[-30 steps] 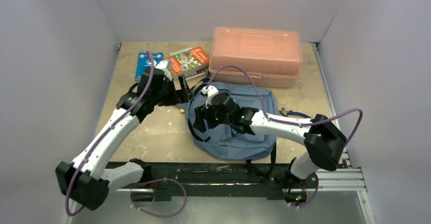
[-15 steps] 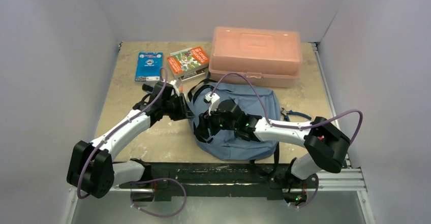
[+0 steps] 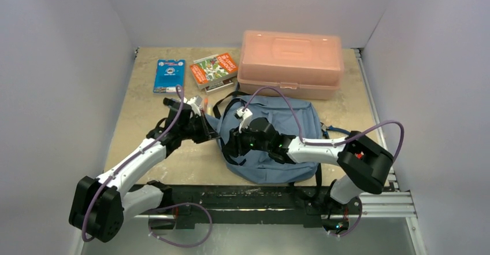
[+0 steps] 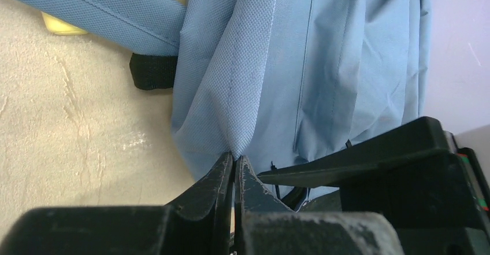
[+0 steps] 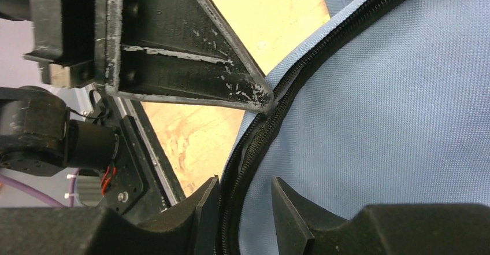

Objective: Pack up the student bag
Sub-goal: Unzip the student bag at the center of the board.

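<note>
The student bag, blue-grey fabric with a dark zipper, lies flat in the middle of the table. My left gripper is at its left edge. In the left wrist view that gripper is shut on a raised fold of the bag's fabric. My right gripper sits on the bag's near-left corner. In the right wrist view it is open, jaws partly apart and straddling the zipper; its left finger touches the zipper. The left gripper's fingers show just above.
A salmon-pink plastic box stands behind the bag. An orange-green book and a blue packet lie at the back left. Blue-handled pliers peek out at the bag's right. A small yellow item lies under a shoulder strap.
The left gripper came down to the bag's left edge and shut on a fold of fabric. The right gripper's jaws narrowed around the zipper and shifted slightly towards the near-left corner.
</note>
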You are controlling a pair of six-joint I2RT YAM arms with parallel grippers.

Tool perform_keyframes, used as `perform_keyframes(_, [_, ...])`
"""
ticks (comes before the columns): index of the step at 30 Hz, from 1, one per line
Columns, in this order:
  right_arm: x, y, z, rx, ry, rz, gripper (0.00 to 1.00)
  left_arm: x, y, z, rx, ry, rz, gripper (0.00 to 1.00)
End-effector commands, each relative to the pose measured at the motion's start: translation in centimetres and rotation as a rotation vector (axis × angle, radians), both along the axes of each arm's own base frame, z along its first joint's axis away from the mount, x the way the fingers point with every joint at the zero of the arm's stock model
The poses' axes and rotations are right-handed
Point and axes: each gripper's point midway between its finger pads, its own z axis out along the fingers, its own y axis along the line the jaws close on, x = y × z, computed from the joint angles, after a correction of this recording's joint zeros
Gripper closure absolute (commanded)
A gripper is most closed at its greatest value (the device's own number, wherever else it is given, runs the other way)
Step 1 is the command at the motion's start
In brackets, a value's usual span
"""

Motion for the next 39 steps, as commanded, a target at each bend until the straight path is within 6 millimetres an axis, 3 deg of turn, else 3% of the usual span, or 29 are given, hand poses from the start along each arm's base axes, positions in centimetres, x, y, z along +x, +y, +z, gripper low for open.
perform_keyframes(1, [0.9,0.3,-0.5,0.029,0.009,-0.055,0.59,0.6,-1.1,1.4,-0.082,-0.055,-0.024,1.0])
perform_keyframes(4, [0.9,0.5,-1.3,0.028,0.026,-0.061,0.61,0.6,-1.5,1.2,-0.1,-0.049,-0.034,1.0])
perform_keyframes(9, [0.6,0.8,-1.2,0.045,0.038,-0.046,0.98,0.3,-1.2,0.5,-0.087,-0.034,-0.025,1.0])
perform_keyframes(14, [1.0,-1.4,0.0,0.04,0.024,-0.14,1.0,0.0,0.5,-1.0,-0.011,-0.001,0.05,1.0])
perform_keyframes(18, [0.4,-3.6,2.6,0.152,-0.001,-0.186,1.0,-0.6,1.8,-1.9,0.039,0.026,0.105,1.0])
perform_keyframes(21, [-0.7,-4.5,5.5,0.278,-0.073,-0.161,1.0,-0.8,1.7,-2.0,0.032,0.025,0.097,1.0])
perform_keyframes(24, [-1.0,-4.7,6.0,0.293,-0.108,-0.139,1.0,-1.0,0.9,-1.5,0.002,0.035,0.058,1.0])
perform_keyframes(25, [-1.0,-4.5,5.8,0.284,-0.116,-0.126,1.0,-1.0,0.5,-0.9,-0.019,0.028,0.039,0.93])
perform_keyframes(27, [-1.1,-4.5,5.4,0.275,-0.13,-0.113,1.0,-1.0,-0.3,0.4,-0.068,-0.002,0.004,0.65])
perform_keyframes(29, [-1.0,-4.5,5.5,0.273,-0.146,-0.111,1.0,-1.0,-0.7,2.1,-0.099,-0.039,-0.017,0.48])
perform_keyframes(33, [-1.2,-4.6,5.5,0.24,-0.185,-0.077,1.0,-0.8,-1.3,6.4,-0.157,-0.135,-0.049,0.28])
perform_keyframes(36, [-0.9,-5.0,5.2,0.196,-0.198,-0.088,1.0,-0.4,-1.5,8.5,-0.174,-0.163,-0.043,0.16])
perform_keyframes(39, [-1.0,-5.2,5.6,0.19,-0.216,-0.08,1.0,0.2,-2.4,9.8,-0.178,-0.13,-0.053,0.14])
